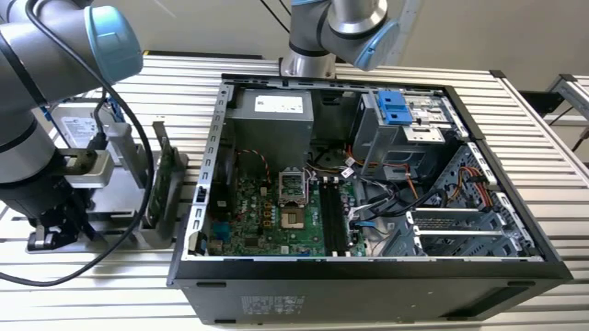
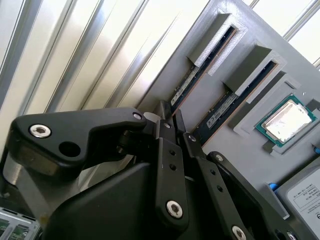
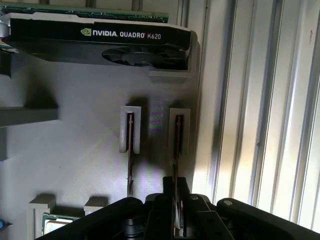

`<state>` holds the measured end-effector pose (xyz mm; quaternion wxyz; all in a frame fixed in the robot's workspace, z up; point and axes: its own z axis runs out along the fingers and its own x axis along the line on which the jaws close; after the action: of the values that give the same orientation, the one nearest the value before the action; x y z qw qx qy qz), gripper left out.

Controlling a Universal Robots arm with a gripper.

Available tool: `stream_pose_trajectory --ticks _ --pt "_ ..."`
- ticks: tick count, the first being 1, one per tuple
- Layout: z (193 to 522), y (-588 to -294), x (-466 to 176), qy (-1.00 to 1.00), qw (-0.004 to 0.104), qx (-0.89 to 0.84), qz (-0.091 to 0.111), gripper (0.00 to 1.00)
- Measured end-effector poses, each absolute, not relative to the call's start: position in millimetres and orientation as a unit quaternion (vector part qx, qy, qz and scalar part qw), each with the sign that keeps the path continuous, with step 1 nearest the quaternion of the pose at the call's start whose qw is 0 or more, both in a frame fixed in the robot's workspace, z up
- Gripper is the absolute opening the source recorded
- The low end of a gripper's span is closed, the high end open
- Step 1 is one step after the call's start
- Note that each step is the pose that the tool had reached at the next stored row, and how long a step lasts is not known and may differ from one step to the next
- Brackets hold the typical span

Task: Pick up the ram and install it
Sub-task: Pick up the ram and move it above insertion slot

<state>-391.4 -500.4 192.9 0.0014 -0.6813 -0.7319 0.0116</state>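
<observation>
The ram [image 3: 177, 135] stands on edge in a slot of a grey holder plate [image 3: 85, 150], with a second stick [image 3: 130, 150] in the slot beside it. My gripper [image 3: 175, 184] has its black fingers close together on either side of the stick's near end, shut on it. In the second wrist view the gripper [image 2: 169, 112] sits at the end of that ram [image 2: 192, 80], next to the other stick [image 2: 225, 105]. In the exterior view the gripper [image 1: 57, 231] is low over the holder [image 1: 110, 200] at the exterior view's left.
An open computer case [image 1: 212, 172] lies at the middle, its motherboard showing black memory slots [image 1: 333, 217]. A graphics card [image 3: 100, 42], a processor chip [image 2: 287, 120] and a silver hard drive [image 2: 305, 195] share the holder. A second arm [image 1: 336, 27] stands behind the case.
</observation>
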Motion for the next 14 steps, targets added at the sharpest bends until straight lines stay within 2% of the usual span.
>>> stream_pose_trajectory --ticks 14 --pt "206.6 -500.4 -391.4 -0.732 0.001 -0.681 0.012 0.00"
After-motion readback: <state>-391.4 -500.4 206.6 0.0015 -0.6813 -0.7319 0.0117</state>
